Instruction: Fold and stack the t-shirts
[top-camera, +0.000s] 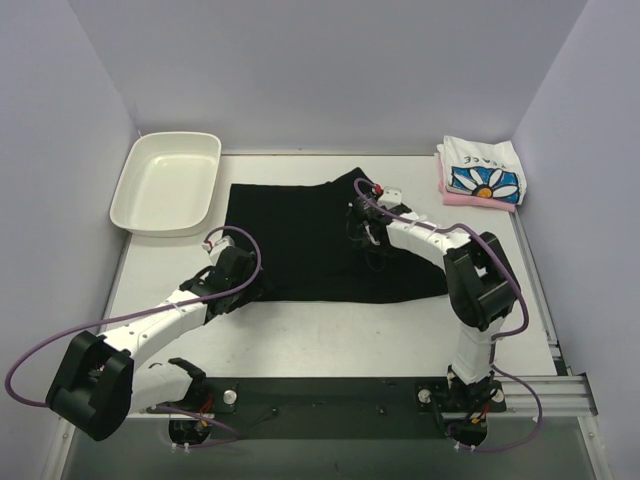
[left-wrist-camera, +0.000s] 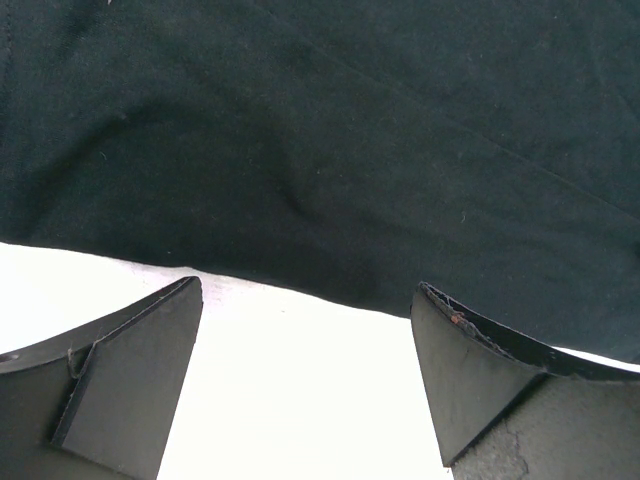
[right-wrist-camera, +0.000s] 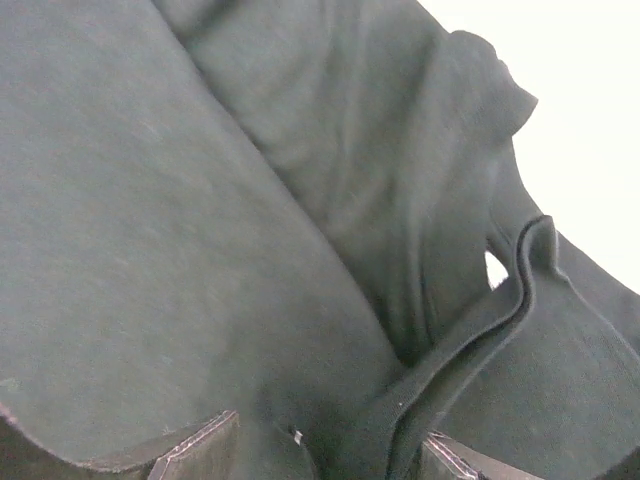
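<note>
The black t-shirt (top-camera: 320, 245) lies spread flat in the middle of the table, and its cloth (left-wrist-camera: 330, 150) covers the upper part of the left wrist view. My left gripper (top-camera: 243, 280) (left-wrist-camera: 308, 285) is open at the shirt's near left corner, with only bare white table between its fingers and the hem just ahead. My right gripper (top-camera: 362, 232) (right-wrist-camera: 330, 445) hangs over the shirt's far right part. Its jaws stand apart with a bunched fold and hem (right-wrist-camera: 470, 340) of black cloth between them. A folded white daisy-print t-shirt (top-camera: 483, 172) rests on a folded pink one (top-camera: 478, 199) at the far right.
A white plastic tray (top-camera: 170, 136) sits at the far left corner, holding nothing. Grey walls close in the table (top-camera: 330, 330) on three sides. A metal rail (top-camera: 560, 385) runs along the near right edge by the arm bases.
</note>
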